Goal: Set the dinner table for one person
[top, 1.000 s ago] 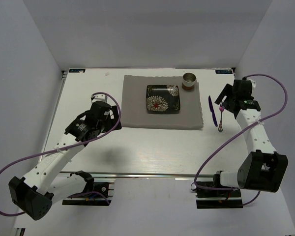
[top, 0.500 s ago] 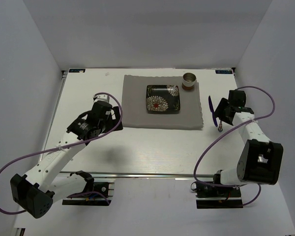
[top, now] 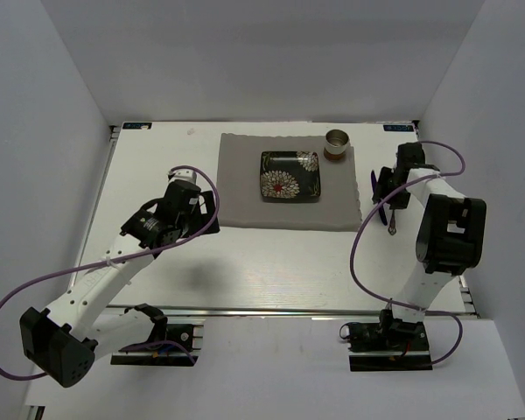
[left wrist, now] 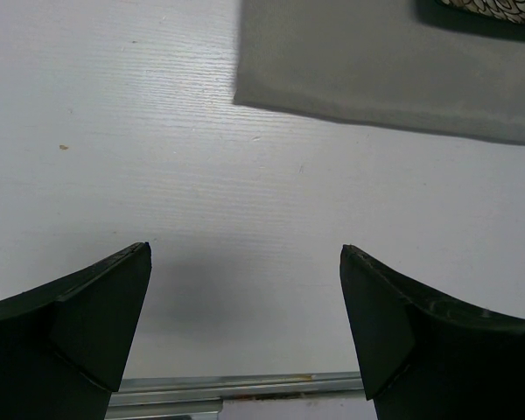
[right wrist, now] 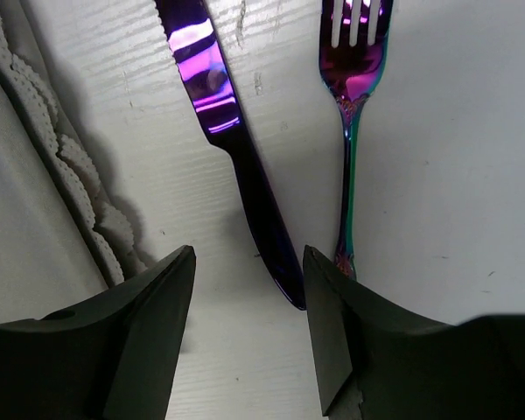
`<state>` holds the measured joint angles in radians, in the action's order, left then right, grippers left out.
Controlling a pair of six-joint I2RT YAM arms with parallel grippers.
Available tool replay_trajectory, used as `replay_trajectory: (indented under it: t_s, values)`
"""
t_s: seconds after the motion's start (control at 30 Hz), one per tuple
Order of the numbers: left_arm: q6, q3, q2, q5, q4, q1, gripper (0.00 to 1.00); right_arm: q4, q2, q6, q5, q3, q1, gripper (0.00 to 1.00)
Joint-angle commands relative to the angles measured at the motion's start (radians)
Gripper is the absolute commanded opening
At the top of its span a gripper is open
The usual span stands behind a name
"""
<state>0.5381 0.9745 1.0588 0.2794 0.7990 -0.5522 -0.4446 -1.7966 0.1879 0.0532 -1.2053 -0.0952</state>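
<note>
Table (top: pixel 271 262) part-laid, with one gripper low over it, astride a knife.

The white table filled the floor of the view, with its metal rail (top: pixel 245 311) at the near edge by the arm bases. The left gripper (left wrist: pixel 245 249) was held spread wide over bare tabletop, nothing between its fingers, just off the near-left corner of the grey mat (left wrist: pixel 376 79). The right gripper (right wrist: pixel 248 252) was seen with its jaws apart on either side of the handle end of the purple knife (right wrist: pixel 236 166), with a gap on each side and nothing pinched. The fork (right wrist: pixel 350 131) was laid just right of the knife, at an angle to it and apart from it. The mat's scalloped edge lay to the knife's left. Farther back, a black flowered plate (top: pixel 290 176) was set mid-mat, and a cup (top: pixel 336 144) stood at the mat's far-right corner.
</note>
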Motion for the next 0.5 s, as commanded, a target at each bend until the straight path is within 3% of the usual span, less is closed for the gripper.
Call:
replay_trajectory:
  t_s: [0.0,0.47]
  values:
    - [-0.013,-0.007,-0.020,-0.013,-0.021,-0.003,0.98,-0.058,-0.020,-0.031,0.040,-0.089,0.005,0.58]
    - [-0.012,-0.008,-0.025,-0.002,-0.018,-0.003,0.98,-0.118,-0.165,-0.028,0.030,-0.172,0.017,0.56]
